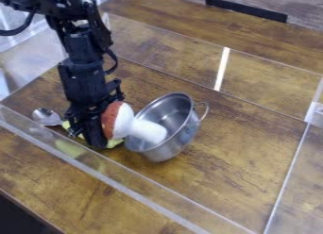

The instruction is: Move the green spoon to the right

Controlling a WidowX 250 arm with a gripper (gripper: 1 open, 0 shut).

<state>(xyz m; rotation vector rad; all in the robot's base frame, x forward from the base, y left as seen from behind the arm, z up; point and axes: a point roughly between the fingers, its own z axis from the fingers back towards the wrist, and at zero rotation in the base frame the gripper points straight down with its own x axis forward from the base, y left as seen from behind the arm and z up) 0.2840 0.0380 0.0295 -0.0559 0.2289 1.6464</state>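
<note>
The green spoon [48,116] lies on the wooden table at the left, its shiny silver bowl pointing left and its yellow-green handle running right under my gripper [93,136]. The black gripper stands straight down on the handle and is shut on it; the contact itself is partly hidden by the fingers. Pressed against the gripper's right side is a red-capped, white-stemmed mushroom toy [123,118].
A round steel pot [177,126] lies tipped on its side right of the mushroom toy, touching its white stem. Clear acrylic walls [113,176] fence the work area along the front, left and right. Bare wooden table [240,134] extends to the right of the pot.
</note>
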